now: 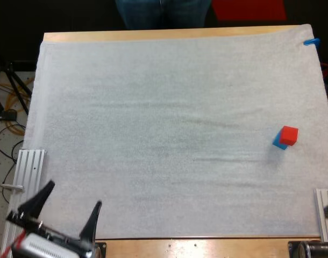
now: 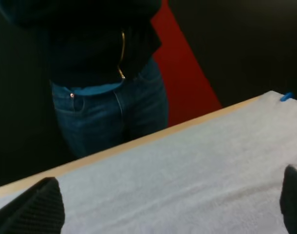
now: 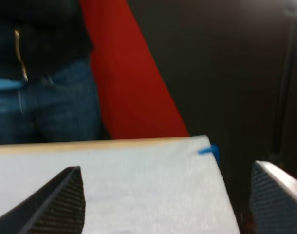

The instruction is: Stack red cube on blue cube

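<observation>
Left gripper point(image 1: 72, 196): sitting at the mat's point(image 1: 153, 134) near left corner, fingers spread wide, gripping nothing.
Right gripper point(image 3: 168, 204): facing the far edge, fingers standing apart, empty.
Red cube point(image 1: 289, 135): sitting on the blue cube point(image 1: 278, 143), near the mat's right side.
Person point(image 1: 164, 13): standing beyond the far edge.

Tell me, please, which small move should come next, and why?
Probably none. The red cube already sits on the blue cube, a little askew, near the right edge of the mat. The left hand and right hand are open and clear of the stack, so I would hold them back.
</observation>
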{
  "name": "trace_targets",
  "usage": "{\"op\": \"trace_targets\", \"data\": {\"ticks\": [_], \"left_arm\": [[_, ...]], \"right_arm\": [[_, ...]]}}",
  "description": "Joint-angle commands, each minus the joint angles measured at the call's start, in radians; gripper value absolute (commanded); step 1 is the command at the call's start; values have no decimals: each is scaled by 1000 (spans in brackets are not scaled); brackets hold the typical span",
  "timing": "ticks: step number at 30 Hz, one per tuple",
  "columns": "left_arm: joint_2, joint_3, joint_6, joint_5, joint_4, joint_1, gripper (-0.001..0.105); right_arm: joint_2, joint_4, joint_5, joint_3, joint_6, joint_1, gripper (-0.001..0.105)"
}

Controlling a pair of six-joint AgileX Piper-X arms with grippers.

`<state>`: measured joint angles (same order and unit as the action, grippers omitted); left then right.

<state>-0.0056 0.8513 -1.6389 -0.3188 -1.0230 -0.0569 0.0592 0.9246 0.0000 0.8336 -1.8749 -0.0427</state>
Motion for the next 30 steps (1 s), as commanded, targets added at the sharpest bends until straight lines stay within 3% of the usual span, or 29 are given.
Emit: {"op": "trace_targets", "data": {"ticks": [1, 4, 5, 8, 13, 15, 20, 30], "left_arm": [[-72, 1, -13, 1, -38, -1, 87], [-159, 3, -11, 1, -117, -1, 87], [-151, 29, -7, -28, -174, 2, 87], [-145, 36, -3, -97, -169, 12, 87], [-145, 25, 49, -97, -182, 41, 87], [-145, -1, 94, -72, -169, 46, 87], [-145, -122, 97, -66, -58, 45, 87], [-143, -319, 39, -59, 35, 45, 87]], "right_arm": [[-35, -9, 0, -9, 18, -4, 69], [-116, -9, 0, -31, 77, -4, 69], [-120, -5, 0, -33, 107, -4, 69], [-110, -26, -7, -34, 169, -4, 69], [-114, -55, -9, -55, 155, -4, 69], [-114, -66, -9, -82, 135, -4, 69], [-112, -130, -85, -180, 130, -4, 69], [-108, -85, -116, -327, 121, -4, 69]]}}
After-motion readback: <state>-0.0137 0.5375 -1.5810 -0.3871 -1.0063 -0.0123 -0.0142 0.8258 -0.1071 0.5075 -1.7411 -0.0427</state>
